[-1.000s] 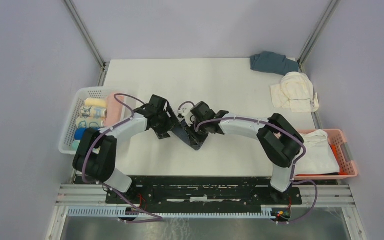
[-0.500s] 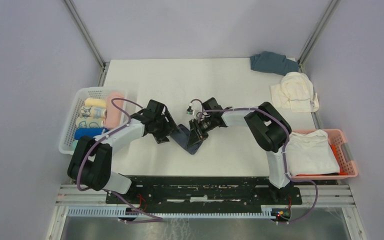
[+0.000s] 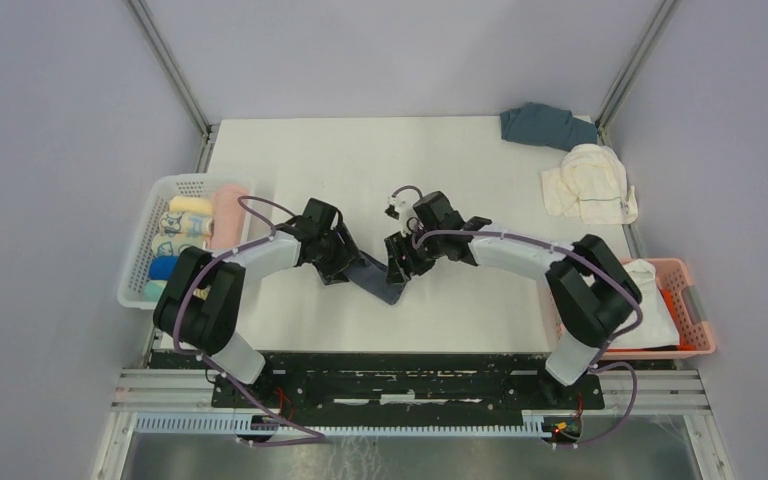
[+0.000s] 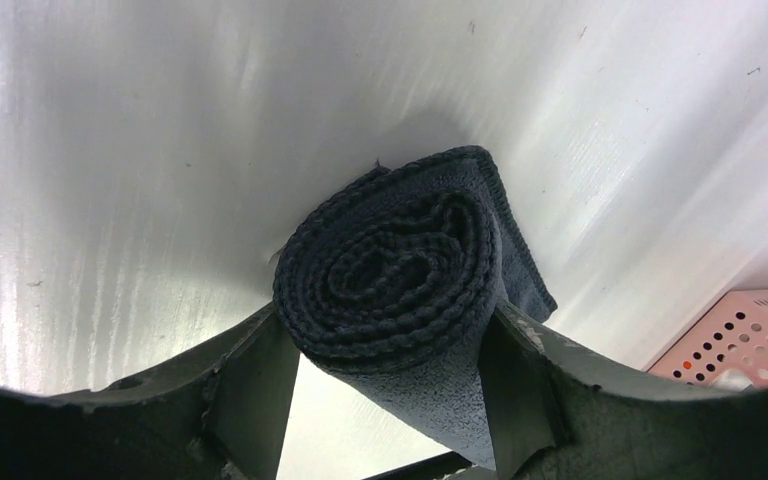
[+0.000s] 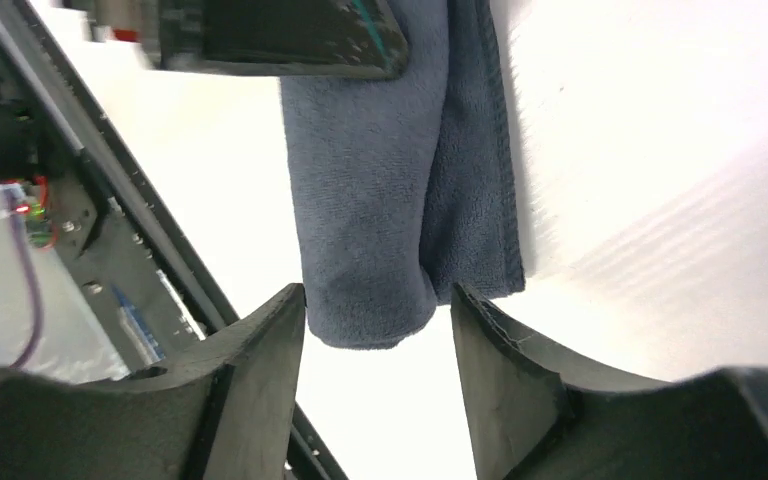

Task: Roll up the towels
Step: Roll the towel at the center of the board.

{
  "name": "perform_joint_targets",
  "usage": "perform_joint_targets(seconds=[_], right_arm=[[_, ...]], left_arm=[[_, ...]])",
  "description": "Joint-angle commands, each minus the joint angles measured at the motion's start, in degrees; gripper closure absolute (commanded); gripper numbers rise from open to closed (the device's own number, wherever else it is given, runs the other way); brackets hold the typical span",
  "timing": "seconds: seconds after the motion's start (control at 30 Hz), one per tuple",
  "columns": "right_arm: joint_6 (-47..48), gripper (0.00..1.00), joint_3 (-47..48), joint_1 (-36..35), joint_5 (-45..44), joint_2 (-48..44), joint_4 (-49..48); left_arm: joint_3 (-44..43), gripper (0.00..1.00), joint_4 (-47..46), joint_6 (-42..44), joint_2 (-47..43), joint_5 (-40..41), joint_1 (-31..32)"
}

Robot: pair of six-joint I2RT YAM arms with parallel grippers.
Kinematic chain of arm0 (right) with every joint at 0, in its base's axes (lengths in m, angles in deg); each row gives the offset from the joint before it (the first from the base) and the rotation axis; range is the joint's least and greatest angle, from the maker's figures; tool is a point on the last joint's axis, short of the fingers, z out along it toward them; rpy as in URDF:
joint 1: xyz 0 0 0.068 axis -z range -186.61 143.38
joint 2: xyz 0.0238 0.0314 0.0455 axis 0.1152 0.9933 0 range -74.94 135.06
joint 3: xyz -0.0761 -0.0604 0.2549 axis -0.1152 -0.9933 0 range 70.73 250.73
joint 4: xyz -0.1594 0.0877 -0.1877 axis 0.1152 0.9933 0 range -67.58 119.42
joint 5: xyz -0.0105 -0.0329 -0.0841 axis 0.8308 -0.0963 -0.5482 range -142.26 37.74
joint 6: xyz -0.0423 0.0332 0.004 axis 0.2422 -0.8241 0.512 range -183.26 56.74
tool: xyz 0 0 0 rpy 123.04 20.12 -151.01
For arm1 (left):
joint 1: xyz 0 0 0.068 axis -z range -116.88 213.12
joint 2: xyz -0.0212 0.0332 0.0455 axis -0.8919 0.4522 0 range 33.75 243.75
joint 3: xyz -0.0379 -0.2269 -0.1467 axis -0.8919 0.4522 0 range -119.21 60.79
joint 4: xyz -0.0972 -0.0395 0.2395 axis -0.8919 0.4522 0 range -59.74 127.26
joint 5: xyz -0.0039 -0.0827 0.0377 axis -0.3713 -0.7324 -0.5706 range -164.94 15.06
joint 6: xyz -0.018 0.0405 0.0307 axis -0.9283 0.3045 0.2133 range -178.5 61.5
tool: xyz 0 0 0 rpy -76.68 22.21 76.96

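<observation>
Roll: the navy towel (image 3: 380, 283) is lying tightly wound on the white surface (image 3: 410, 170), in the middle toward the near edge, between the two arms
Axis: its long axis is running diagonally in the top view, from far-left to near-right; the spiral end is facing the left wrist camera, and a loose outer flap is lying flat alongside
Left arm: the left end effector (image 4: 385, 335) is clamping the roll at its far-left end, one finger pressing each side of the spiral
Right arm: the right end effector (image 5: 378, 300) is standing with fingers apart, held above the roll's near-right end
Elsewhere: rolled towels (image 3: 185, 225) are filling the white basket (image 3: 132, 280) at left; a slate-blue towel (image 3: 540, 125) and a cream towel (image 3: 590, 180) are lying crumpled at the far right; a white towel (image 3: 650, 290) is resting in the pink basket (image 3: 698, 310)
</observation>
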State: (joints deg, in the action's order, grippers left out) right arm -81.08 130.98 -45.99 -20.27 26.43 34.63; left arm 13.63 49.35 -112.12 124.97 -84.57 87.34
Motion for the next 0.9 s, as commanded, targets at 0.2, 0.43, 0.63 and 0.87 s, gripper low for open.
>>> perform_joint_targets(seconds=[0.2,0.43,0.63,0.87], right_arm=[[16.00,0.36,0.81,-16.81,-35.74,-11.13,3.57],[19.38,0.35,3.54,-21.80,-41.30,-1.86,4.35],[21.50,0.38,4.73,-22.12,-43.76,4.04,5.42],[19.76,0.55,8.09,-19.85,-34.02,7.80,11.01]], left_arm=[[0.23,0.30,3.23,2.17,4.37,4.00,0.28],[0.30,0.29,3.15,2.12,4.34,3.69,0.29],[-0.05,0.26,2.84,2.29,3.48,3.52,0.28],[0.31,0.18,-0.28,1.83,-1.96,2.42,-0.01]])
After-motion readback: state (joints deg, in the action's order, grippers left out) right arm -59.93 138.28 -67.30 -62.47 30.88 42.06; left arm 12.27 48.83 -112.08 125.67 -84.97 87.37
